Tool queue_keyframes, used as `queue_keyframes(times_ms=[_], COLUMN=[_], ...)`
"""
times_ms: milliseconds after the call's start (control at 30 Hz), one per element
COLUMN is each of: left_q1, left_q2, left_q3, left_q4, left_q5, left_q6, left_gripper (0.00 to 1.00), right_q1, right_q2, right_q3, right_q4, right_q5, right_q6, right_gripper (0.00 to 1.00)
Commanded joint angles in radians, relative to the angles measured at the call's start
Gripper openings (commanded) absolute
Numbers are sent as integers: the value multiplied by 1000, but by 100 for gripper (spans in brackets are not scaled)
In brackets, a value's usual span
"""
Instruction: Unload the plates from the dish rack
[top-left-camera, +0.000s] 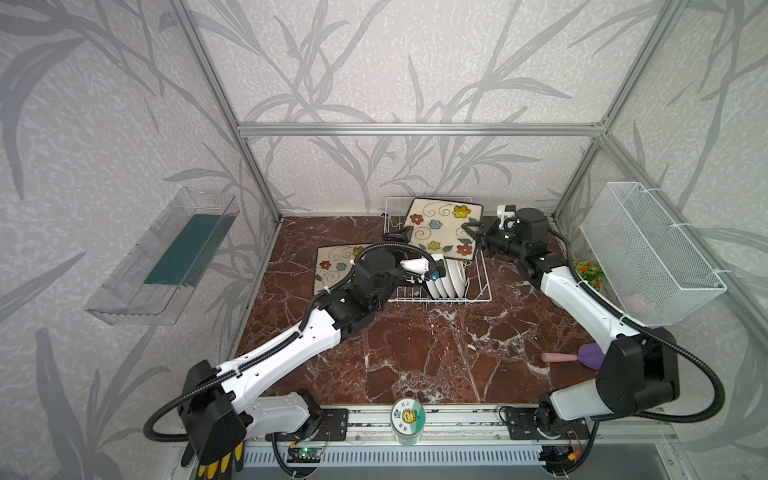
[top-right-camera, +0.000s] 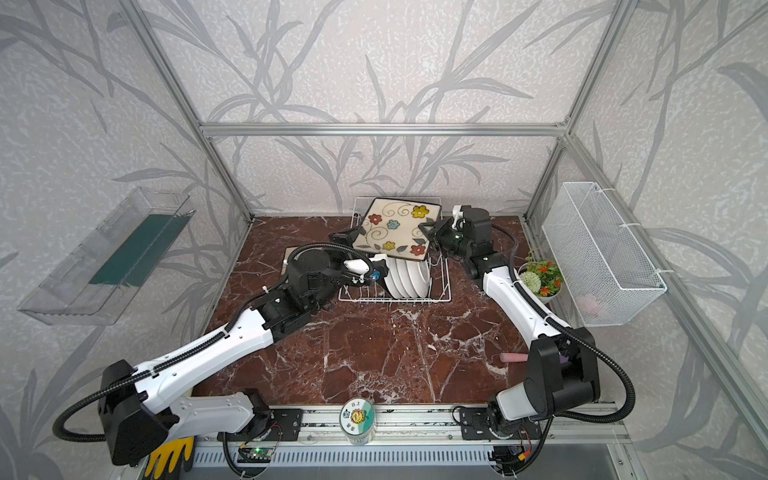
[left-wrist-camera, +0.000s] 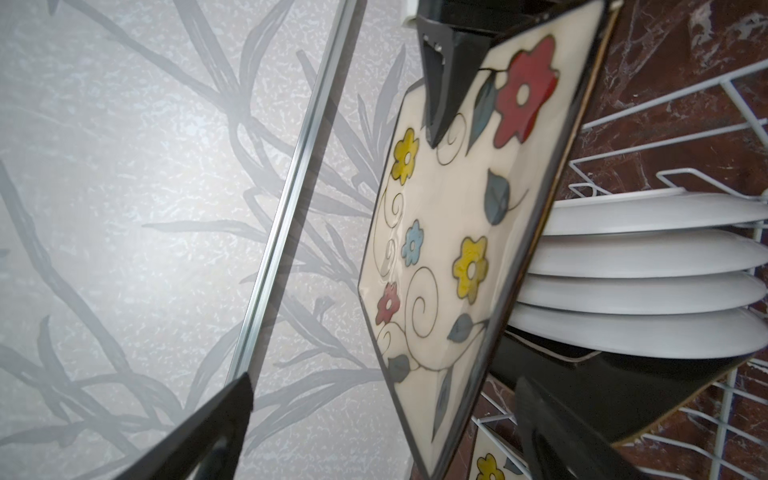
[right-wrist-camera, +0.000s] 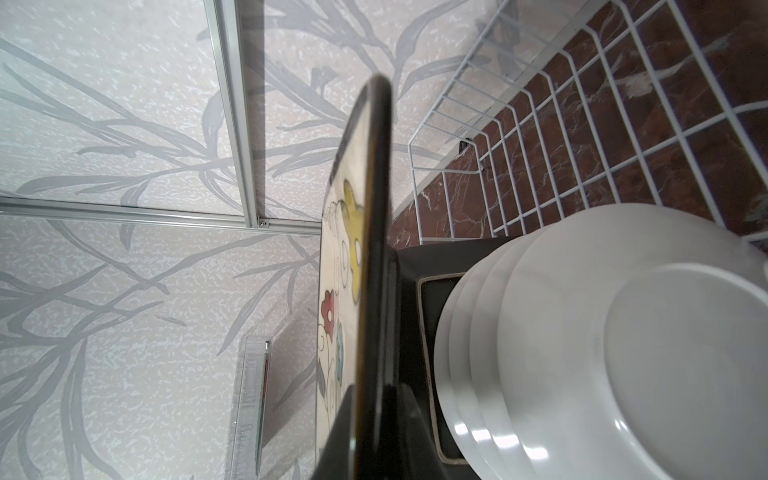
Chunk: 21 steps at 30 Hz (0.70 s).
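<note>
Cream rounded-square flowered plate is held above the white wire dish rack, clamped in the right tool; left tool is spread wide, seemingly for handover

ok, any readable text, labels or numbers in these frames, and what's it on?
"日上": at the top of the round sunflower label on the jar lid by the front rail, seen in both top views.
Two more characters at that label's lower edge: too blurred to read.
No other writing shows in any view.
</note>
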Motion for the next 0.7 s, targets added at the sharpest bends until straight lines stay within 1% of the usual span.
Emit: queue_keyframes(times_ms=[0,67,167,233,300,433,533,667], left_q1=[31,66,138,186,236,306,363,435], left_q2=[-59,-78,-99,-98,-84,-51,-44,-48], left_q3=[51,103,159,203,252,298,281,223], left_q4=[-48,-114,-162,-204,-270,-345,-328,-243], left_q5=[50,111,218,267,313,382,478,606], left_q6=[-181,-318,-511,-620,-711,-833,-945,-1112], left_gripper=[100,100,100,100,100,100,100,100], right_q1=[-13,-18,-20,-21,-23,-30,-35,-35], right_q2=[-80,-88,-93,-91,-88,-93,-98,-111], right_q3=[52,46,42,45,50,48,41,22], right_q4=[160,145,142,139,135,131,132,148], right_q5=[-29,-30,-40,-56,-77,-100,-120,-130], right_q6=[7,-3,-13,-25,-47,-86,-113,-125], right_gripper=[0,0,0,0,0,0,0,0])
